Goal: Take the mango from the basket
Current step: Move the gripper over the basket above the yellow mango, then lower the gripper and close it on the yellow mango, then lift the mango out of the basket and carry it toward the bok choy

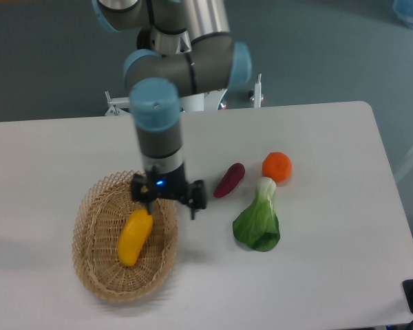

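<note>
The mango (134, 238), a smooth yellow-orange oval, lies lengthwise in the middle of the woven wicker basket (96, 275) at the table's front left. My gripper (171, 210) hangs over the basket's upper right rim, above and right of the mango's top end. Its two fingers are spread apart with nothing between them, so it is open. In the picture one finger (150, 204) shows close to the mango's upper tip; how high above it the finger is, or whether it touches, I cannot tell.
A purple eggplant-like piece (229, 180) lies right of the gripper. A round orange fruit (277, 166) and a green leafy bok choy (259, 221) lie further right. The arm's base stands at the table's far edge.
</note>
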